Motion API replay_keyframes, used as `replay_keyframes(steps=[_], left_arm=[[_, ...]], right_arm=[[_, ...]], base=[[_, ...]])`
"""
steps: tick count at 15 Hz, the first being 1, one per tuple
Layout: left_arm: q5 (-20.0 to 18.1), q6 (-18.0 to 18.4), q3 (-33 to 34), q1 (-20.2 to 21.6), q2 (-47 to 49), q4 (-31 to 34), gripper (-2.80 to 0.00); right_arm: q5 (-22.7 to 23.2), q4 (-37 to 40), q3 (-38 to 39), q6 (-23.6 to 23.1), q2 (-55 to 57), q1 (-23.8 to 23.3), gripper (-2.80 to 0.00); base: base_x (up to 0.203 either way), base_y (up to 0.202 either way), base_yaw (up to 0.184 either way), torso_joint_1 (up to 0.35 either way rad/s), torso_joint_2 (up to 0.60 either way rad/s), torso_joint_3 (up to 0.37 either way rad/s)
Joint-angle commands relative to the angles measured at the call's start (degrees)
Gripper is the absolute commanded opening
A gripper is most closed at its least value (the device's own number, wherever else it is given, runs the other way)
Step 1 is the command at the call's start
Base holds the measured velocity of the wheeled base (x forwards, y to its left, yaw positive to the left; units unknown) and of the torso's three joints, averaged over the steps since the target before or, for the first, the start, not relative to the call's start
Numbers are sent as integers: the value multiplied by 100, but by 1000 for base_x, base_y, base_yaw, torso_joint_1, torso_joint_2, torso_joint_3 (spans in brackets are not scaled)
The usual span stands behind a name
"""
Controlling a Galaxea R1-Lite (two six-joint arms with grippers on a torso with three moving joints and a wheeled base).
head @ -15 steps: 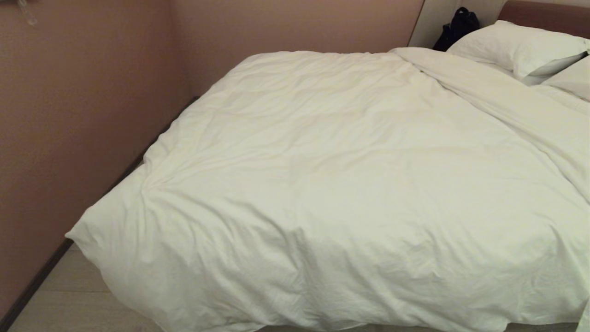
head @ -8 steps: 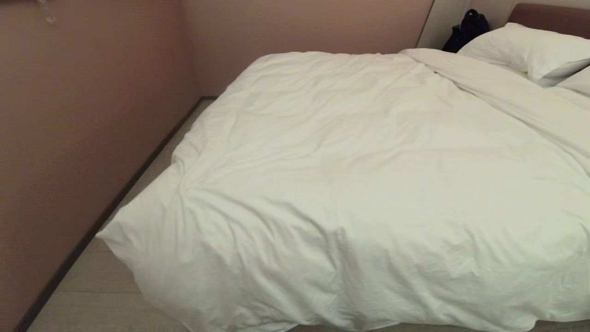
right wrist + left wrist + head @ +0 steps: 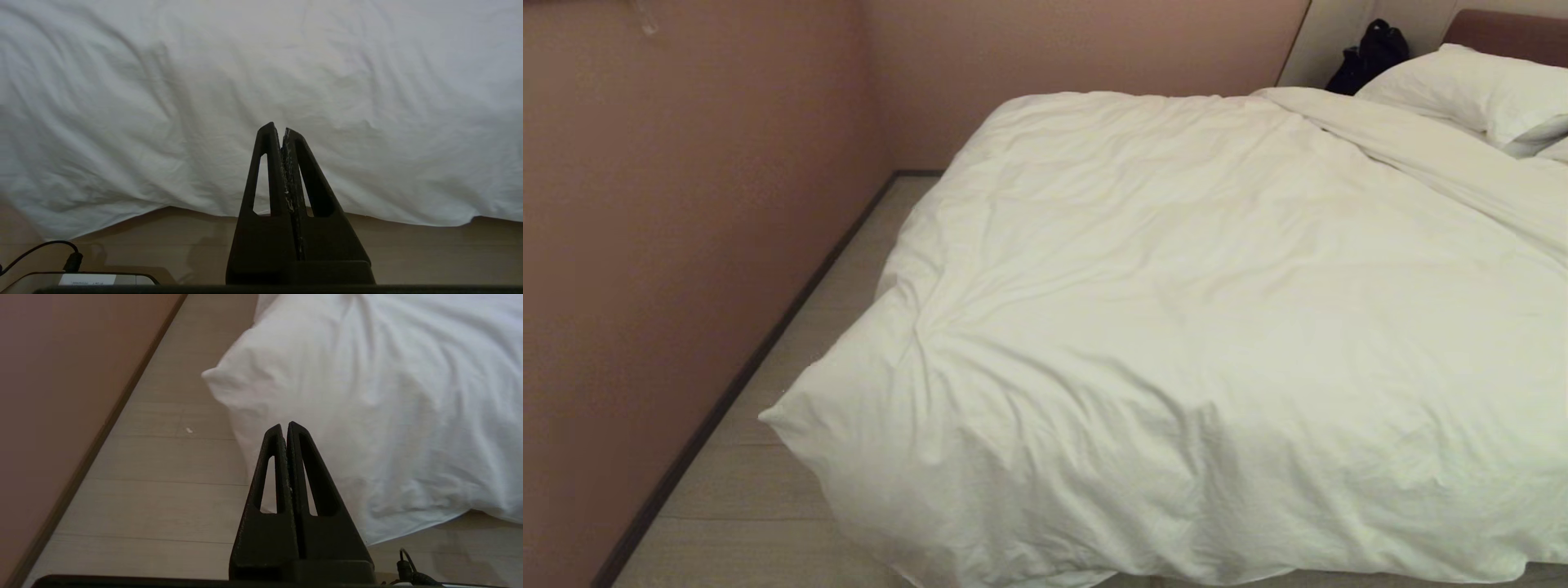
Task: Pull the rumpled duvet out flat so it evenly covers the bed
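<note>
Duvet [image 3: 1217,310] first: it is big, white and puffy, and it lies spread over the bed [image 3: 1507,23], covering almost all of it. It has many soft wrinkles, mostly near the front corner on the left. That corner [image 3: 792,420] sticks out past the bed and hangs over the floor [image 3: 760,498]. The front edge droops down low, close to the floor. Near the top of the bed, the duvet has a long fold that runs toward the pillows [image 3: 1486,94]. Only a bit of the reddish-brown headboard shows behind them.

A dark bag [image 3: 1372,53] sits beside the pillows, by the wall. A pinkish-brown wall [image 3: 686,204] runs along the left side of the bed, with a strip of pale wooden floor between them.

In the left wrist view, the left claw [image 3: 284,426] is pressed tight together and holds nothing. It hangs in the air in front of the duvet's hanging corner [image 3: 229,379] and does not touch it.

In the right wrist view, the right claw [image 3: 278,128] is also pressed tight together and empty. It points at the front edge of the duvet [image 3: 261,81], just apart from it. A thin black cable [image 3: 49,249] shows near the floor.
</note>
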Motion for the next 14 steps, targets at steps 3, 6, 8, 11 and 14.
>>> replay_keyframes(steps=[3,6,8,11,14], left_arm=[[4,-4,0,2,-2,6,-280],[4,-4,0,2,-2,6,-280],[4,-4,0,2,-2,6,-280],[4,-4,0,2,-2,6,-280],[4,-13,0,2,-2,6,-280]], right_arm=[[3,4,0,-5,-2,0,-280],[3,4,0,-5,-2,0,-280],[3,4,0,-5,-2,0,-280],[3,4,0,-5,-2,0,-280],[3,4,0,-5,-2,0,-280]], base=[[0,197,-1,2,3,4],[0,198,-1,3,4,1],[0,195,0,5,1,1],[0,197,-1,5,3,-1],[0,196,0,1,9,3]])
